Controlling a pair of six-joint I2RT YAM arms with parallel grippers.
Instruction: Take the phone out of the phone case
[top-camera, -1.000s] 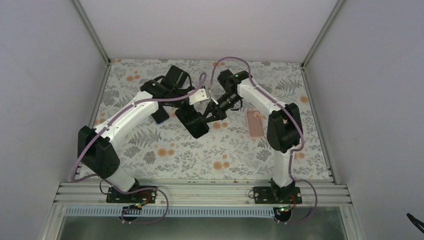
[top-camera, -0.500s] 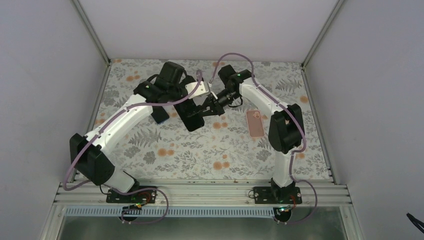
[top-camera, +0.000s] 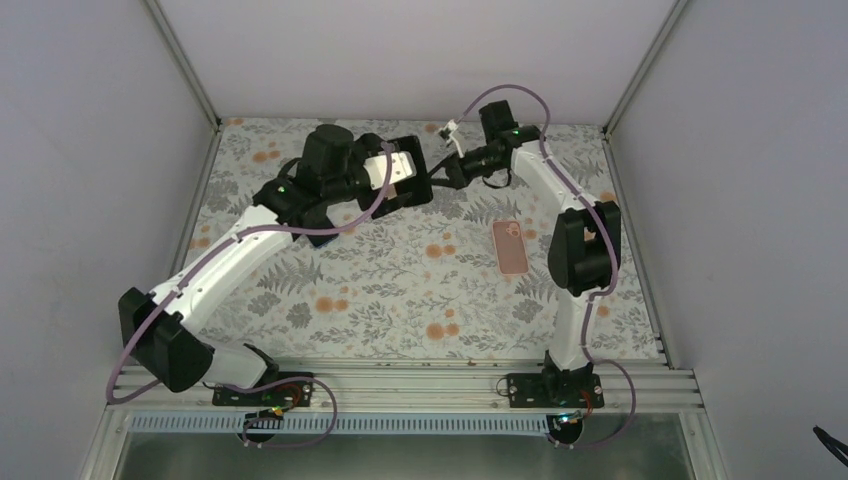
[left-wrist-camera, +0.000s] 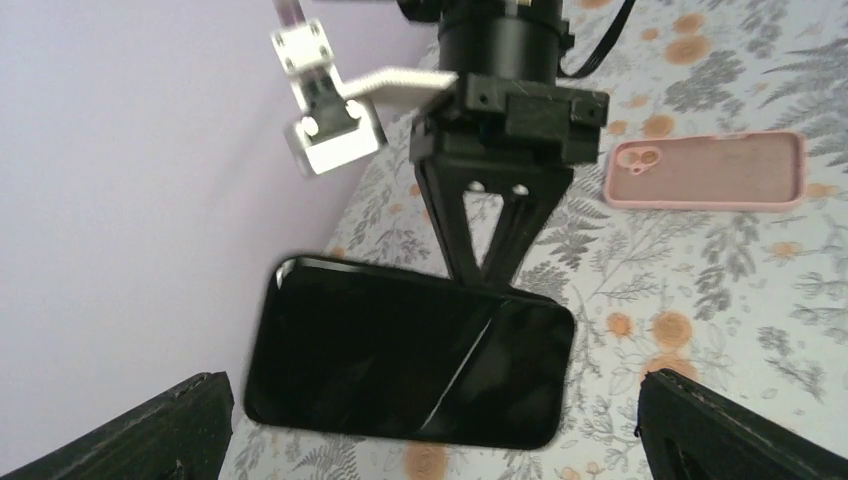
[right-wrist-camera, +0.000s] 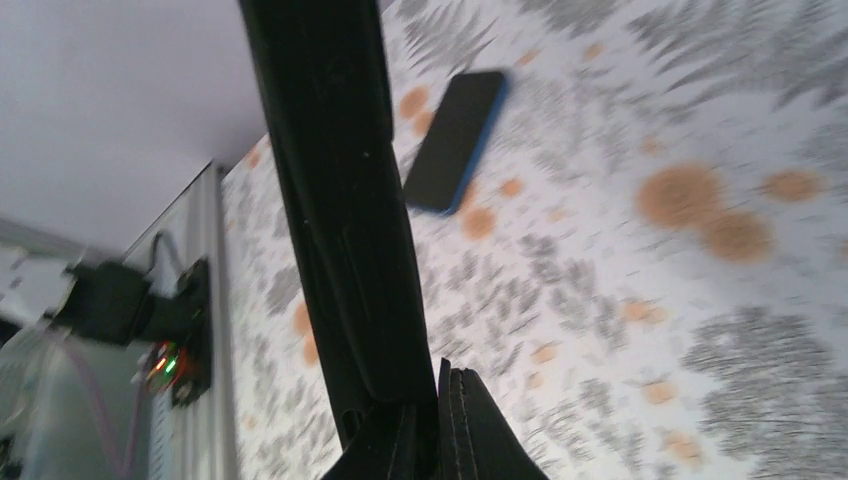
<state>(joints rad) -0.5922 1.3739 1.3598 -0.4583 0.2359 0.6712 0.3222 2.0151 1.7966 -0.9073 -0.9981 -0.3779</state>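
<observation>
A black phone with a dark rim that looks like a case hangs in the air near the back wall. My right gripper is shut on its edge; in the left wrist view its black fingers come down onto the phone's far edge. My left gripper is wide open, with one finger at either side of the phone and not touching it. In the top view the phone sits between the left gripper and the right gripper.
An empty pink case lies on the flowered table at the right; it also shows in the left wrist view. A phone in a blue case lies flat on the table. Grey walls close in the back and sides.
Both grippers have moved from the middle of the table toward the back wall. The right gripper has carried the black phone up and back, and the left gripper has followed it.
</observation>
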